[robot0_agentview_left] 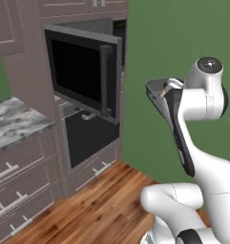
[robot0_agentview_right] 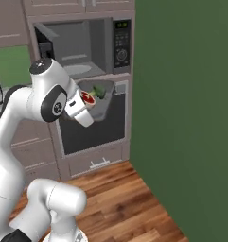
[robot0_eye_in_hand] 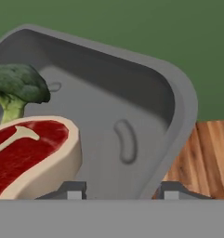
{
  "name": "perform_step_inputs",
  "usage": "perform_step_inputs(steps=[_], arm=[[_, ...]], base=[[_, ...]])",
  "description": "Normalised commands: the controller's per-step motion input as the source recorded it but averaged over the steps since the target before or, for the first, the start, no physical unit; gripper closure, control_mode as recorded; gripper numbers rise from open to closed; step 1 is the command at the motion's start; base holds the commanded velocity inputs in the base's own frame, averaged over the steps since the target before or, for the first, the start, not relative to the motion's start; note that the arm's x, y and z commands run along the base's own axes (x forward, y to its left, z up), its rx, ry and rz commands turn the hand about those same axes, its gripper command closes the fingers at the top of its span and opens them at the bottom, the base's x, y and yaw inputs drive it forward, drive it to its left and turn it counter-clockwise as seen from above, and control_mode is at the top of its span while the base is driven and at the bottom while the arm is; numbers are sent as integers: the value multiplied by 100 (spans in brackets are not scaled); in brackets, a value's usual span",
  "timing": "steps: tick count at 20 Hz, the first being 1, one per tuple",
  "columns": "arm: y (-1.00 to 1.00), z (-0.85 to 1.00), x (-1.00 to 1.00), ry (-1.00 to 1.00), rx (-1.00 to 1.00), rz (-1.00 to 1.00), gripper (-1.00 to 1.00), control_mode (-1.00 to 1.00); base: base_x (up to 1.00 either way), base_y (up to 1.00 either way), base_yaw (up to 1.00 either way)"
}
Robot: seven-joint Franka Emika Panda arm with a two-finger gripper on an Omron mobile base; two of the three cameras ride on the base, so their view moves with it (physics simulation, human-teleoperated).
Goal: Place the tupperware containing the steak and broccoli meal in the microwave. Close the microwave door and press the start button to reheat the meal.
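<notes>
Gripper [robot0_eye_in_hand: 118,188] clamps near rim of tupperware [robot0_eye_in_hand: 132,107], carried aloft with steak [robot0_eye_in_hand: 34,153] and broccoli [robot0_eye_in_hand: 16,88] inside; microwave [robot0_agentview_right: 82,45] ahead and above hand, microwave door [robot0_agentview_left: 85,71] swung open. Judged: pickup done; insertion, door closing, start press remain

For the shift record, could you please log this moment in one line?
hand: holding container aloft | inside: steak, broccoli | microwave: door open

White arm rising from lower left, wrist holding the grey tupperware [robot0_agentview_right: 102,100] out ahead, red steak [robot0_agentview_right: 89,98] and green broccoli [robot0_agentview_right: 99,91] inside, the microwave [robot0_agentview_right: 82,45] just above — cavity open, keypad strip at right — dark oven door [robot0_agentview_right: 94,125] directly behind.
</notes>
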Motion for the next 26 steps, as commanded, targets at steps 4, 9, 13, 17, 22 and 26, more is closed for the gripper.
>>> perform_step_inputs(steps=[4, 9, 13, 17, 22, 26], arm=[[0, 0, 0, 0, 0, 0, 100, 100], [0, 0, 0, 0, 0, 0, 100, 100], [0, 0, 0, 0, 0, 0, 100, 100], [0, 0, 0, 0, 0, 0, 100, 100], [0, 0, 0, 0, 0, 0, 100, 100], [0, 0, 0, 0, 0, 0, 100, 100]], base=[[8, -70, 29], [15, -61, 31], [26, -50, 35], [32, -49, 37], [34, -51, 37], [33, -41, 37]])
